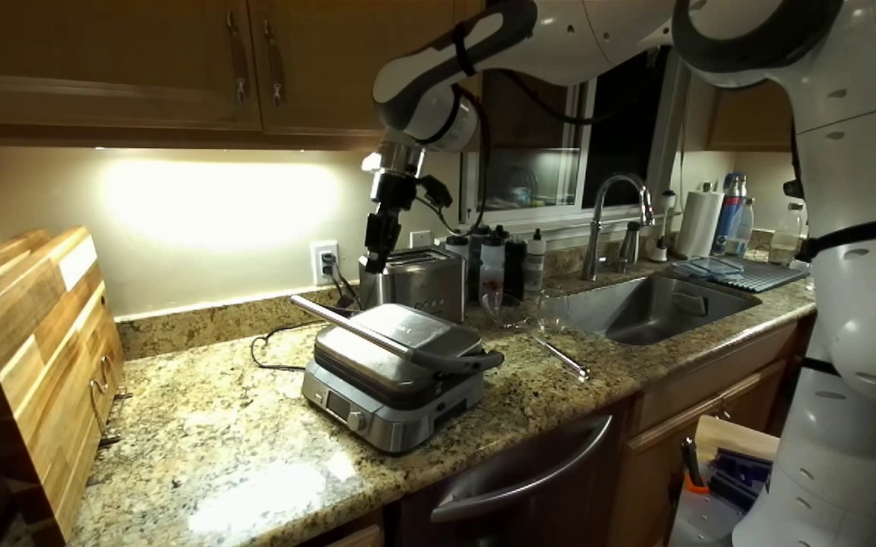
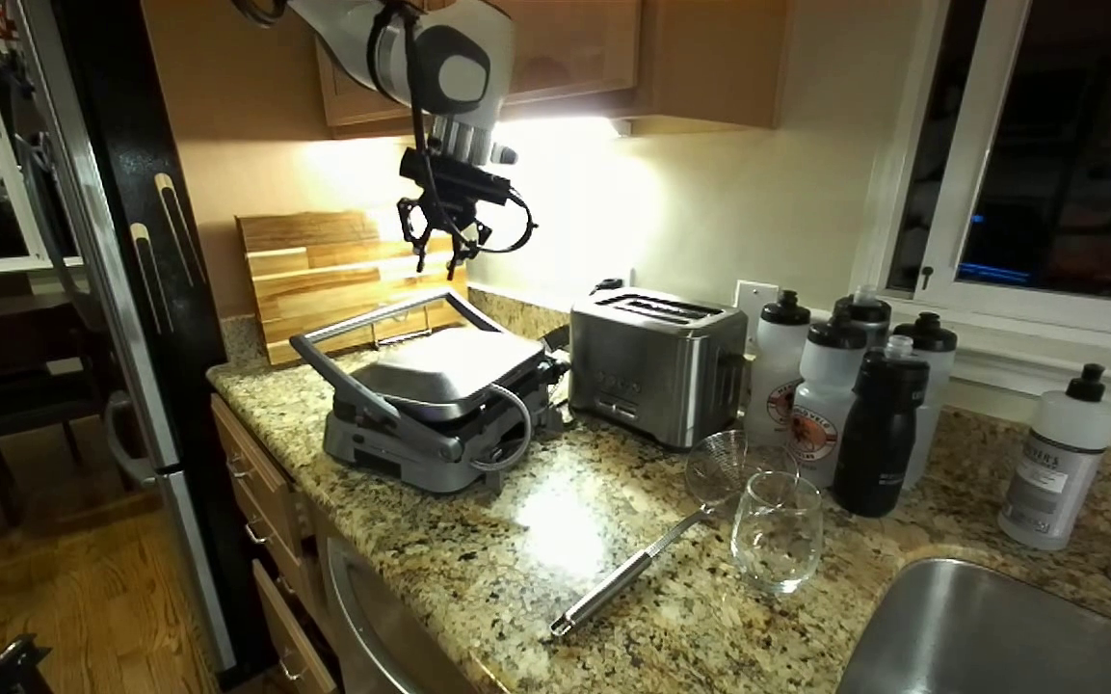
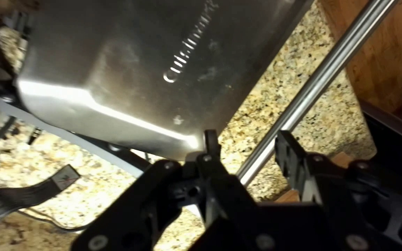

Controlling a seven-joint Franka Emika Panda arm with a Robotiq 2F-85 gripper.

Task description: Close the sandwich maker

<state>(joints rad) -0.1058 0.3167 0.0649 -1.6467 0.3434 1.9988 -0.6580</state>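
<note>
The silver-grey sandwich maker sits on the counter. Its lid [image 1: 392, 338] lies low over the base [image 1: 400, 422]; I cannot tell if a gap is left between them. The lid also shows in an exterior view [image 2: 463, 366] and in the wrist view [image 3: 145, 69]. Its handle bar [image 1: 350, 327] stands tilted up, clear of the lid; it also shows in an exterior view [image 2: 377, 320]. My gripper [image 2: 435, 268] is open and empty, above the bar and apart from it. In the wrist view the bar [image 3: 309, 90] runs behind the gap between the open fingertips [image 3: 248, 139].
A steel toaster [image 2: 661, 366] stands beside the sandwich maker, with several bottles [image 2: 820, 395] past it. A strainer [image 2: 613, 588] and a clear glass [image 2: 777, 535] lie toward the sink [image 1: 658, 311]. Wooden boards [image 1: 42, 365] stand at the far end. A black cord [image 1: 270, 353] lies behind.
</note>
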